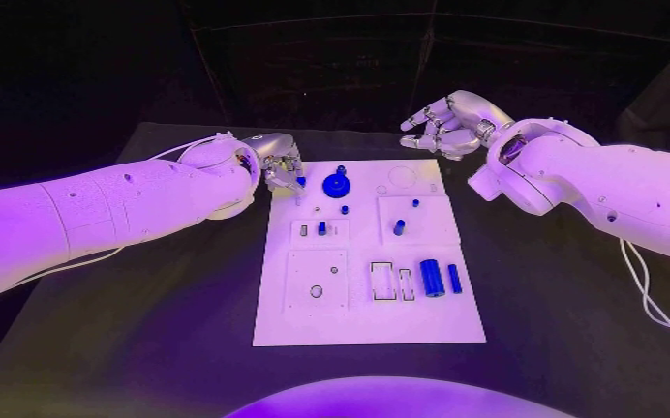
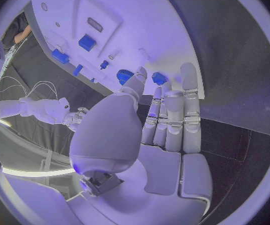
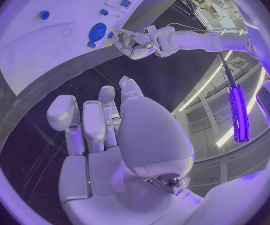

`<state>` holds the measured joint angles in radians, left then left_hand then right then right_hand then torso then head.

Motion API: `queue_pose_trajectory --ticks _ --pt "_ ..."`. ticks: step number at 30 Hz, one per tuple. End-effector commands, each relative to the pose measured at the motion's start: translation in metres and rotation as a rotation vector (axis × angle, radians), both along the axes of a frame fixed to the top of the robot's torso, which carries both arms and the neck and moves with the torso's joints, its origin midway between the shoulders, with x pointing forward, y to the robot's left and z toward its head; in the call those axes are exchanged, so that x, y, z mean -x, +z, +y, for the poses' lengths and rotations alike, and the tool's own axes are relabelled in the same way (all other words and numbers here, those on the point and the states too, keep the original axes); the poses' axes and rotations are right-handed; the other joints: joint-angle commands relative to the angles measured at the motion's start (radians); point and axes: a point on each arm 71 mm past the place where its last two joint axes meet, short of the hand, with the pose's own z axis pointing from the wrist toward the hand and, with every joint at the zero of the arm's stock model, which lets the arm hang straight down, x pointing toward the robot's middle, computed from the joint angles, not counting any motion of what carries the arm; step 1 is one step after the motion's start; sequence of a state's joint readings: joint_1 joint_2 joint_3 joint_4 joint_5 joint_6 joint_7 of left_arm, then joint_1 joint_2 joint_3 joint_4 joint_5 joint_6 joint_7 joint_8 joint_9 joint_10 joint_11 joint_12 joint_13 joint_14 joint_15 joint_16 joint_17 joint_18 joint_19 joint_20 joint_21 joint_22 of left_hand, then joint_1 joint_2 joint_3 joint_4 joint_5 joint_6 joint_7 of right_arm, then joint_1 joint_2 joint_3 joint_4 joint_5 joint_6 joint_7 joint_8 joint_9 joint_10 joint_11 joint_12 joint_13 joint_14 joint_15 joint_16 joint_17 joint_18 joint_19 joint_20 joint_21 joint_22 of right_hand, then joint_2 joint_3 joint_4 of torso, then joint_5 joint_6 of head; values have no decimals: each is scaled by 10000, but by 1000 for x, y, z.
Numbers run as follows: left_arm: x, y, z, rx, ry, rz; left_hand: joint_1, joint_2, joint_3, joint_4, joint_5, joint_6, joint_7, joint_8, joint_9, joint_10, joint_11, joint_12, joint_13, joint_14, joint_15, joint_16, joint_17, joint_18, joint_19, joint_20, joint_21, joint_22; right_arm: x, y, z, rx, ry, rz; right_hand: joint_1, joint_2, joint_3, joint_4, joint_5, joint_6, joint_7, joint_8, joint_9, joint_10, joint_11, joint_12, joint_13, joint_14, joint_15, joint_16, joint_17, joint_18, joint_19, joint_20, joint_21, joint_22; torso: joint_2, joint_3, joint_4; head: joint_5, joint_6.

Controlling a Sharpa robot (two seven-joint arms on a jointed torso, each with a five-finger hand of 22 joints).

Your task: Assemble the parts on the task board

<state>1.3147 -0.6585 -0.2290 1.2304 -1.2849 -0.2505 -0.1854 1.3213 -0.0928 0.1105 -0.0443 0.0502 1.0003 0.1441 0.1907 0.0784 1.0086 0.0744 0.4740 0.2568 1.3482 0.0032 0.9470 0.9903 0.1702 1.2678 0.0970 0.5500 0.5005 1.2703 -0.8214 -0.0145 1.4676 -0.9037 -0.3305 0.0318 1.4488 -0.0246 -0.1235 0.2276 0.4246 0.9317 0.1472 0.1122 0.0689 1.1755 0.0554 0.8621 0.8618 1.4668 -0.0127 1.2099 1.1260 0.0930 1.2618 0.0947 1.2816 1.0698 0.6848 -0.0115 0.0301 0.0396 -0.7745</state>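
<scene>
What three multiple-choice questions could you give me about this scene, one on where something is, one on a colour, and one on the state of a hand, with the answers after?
1. Where is the left hand?
A. At the far left corner of the task board
B. Over the board's near edge
C. Off the table

2. What colour is the round gear-like part near the board's far end?
A. Red
B. Blue
C. Yellow

3. What is the right hand doing?
A. Gripping the cylinder part
B. Pressing on the board
C. Holding nothing, fingers apart

Answers:
1 A: the head view shows it beside that corner.
2 B: it is deep blue against the white plate.
3 C: it sits beyond the board's far edge with fingers spread, nothing in them.
</scene>
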Motion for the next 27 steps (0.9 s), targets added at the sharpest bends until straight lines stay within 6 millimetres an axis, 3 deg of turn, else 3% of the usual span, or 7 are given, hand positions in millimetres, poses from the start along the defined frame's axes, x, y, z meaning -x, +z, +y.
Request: queue_pose_trajectory --ticks 1,15,21,27 --pt "-3 -1 1 -660 211 88 126 49 9 -67 -27 54 -82 86 20 -96 -16 82 28 -12 -75 50 28 119 74 -2 -54 -19 0 1 1 0 72 -62 49 57 37 15 65 -37 7 51 -4 -60 23 57 0 154 -54 -44 3 133 -50 -18 -39 -12 -5 -3 10 -32 -21" --pt "-8 -2 -8 -809 27 205 375 246 59 -126 -26 141 -160 153 21 -90 -90 310 116 1 -130 228 183 121 105 -50 -78 -24 0 1 3 -1 105 -52 49 57 37 15 65 -37 7 51 -4 -60 23 57 0 154 -54 -44 3 133 -50 -18 -39 -12 -12 -2 -1 -14 -53" --pt "-8 -2 -10 -863 -43 289 391 262 59 -129 -27 153 -166 161 21 -94 -95 336 126 2 -135 252 204 119 106 -55 -81 -24 -1 1 3 -1 107 -53 50 48 30 31 122 -31 6 63 -3 -45 22 91 21 159 -55 -38 24 130 -39 -20 -38 -2 -12 -1 25 -19 -36" --pt "-11 -4 -12 -981 -90 438 353 252 22 -106 -28 155 -164 165 16 -111 -93 375 141 -3 -135 278 226 114 104 -58 -88 -24 0 1 3 -5 123 -53 50 48 30 31 122 -31 6 63 -3 -45 22 91 21 159 -55 -38 24 130 -39 -20 -38 -2 -5 5 3 2 -37"
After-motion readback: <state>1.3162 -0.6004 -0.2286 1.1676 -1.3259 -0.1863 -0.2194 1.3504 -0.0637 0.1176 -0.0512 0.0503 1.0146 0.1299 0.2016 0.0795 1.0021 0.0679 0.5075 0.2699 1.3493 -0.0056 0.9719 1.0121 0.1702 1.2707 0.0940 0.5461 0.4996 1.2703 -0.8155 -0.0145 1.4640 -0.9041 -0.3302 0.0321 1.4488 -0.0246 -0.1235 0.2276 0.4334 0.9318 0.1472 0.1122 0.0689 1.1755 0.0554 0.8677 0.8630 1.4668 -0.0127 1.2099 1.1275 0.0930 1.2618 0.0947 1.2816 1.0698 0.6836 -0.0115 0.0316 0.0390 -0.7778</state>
